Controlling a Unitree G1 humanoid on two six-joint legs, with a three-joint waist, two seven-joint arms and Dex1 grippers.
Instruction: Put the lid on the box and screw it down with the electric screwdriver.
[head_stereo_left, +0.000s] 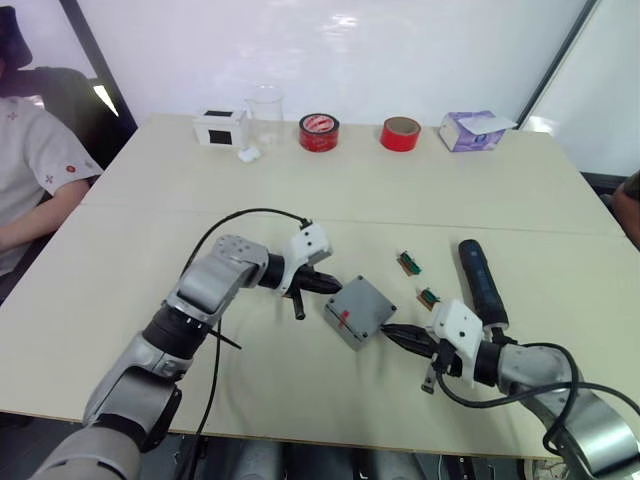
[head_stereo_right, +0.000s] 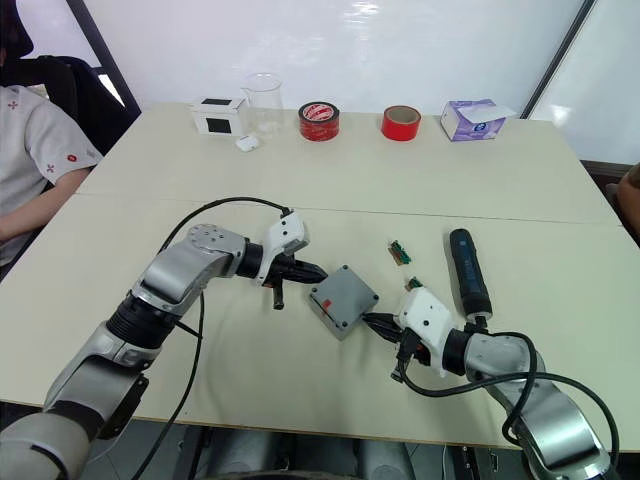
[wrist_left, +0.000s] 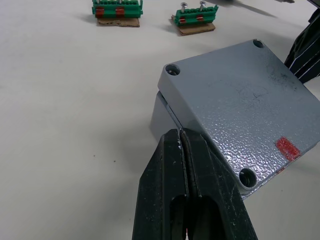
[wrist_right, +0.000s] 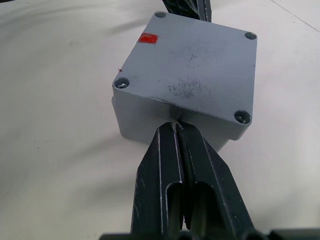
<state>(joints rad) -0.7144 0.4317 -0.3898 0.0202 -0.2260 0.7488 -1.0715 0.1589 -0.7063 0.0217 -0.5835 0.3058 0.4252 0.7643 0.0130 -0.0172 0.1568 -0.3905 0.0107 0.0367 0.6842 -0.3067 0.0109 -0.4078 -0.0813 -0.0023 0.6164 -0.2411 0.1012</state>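
Desk: a wide pale surface. At its far edge stand a white box with a black patch, a clear beaker, two red tape rolls and a purple tissue box.
Left arm: reaches in from the near left, elbow bent, forearm pointing toward the middle of the desk.
Right arm: comes in from the near right, forearm low over the desk and pointing toward the middle.
Screwdriver: lies flat on the desk just beyond the right wrist, untouched.
Box: sits near the middle of the desk, between the two end effectors.
Lid: rests on top of the box, red spot up, corner holes showing. In the left wrist view one edge looks slightly overhung.
Left end effector: fingers pressed together, holding nothing, tips touching the box's side just under the lid.
Right end effector: fingers also closed and empty, tips against the opposite side of the box.
Terminal blocks: two small green parts lie between the box and the screwdriver.
Step in hand: squaring the lid on the box, judging by the two-sided push.
Doing it well: press gently and evenly from both sides so the box does not spin or slide, and check that the holes line up before reaching for the screwdriver.
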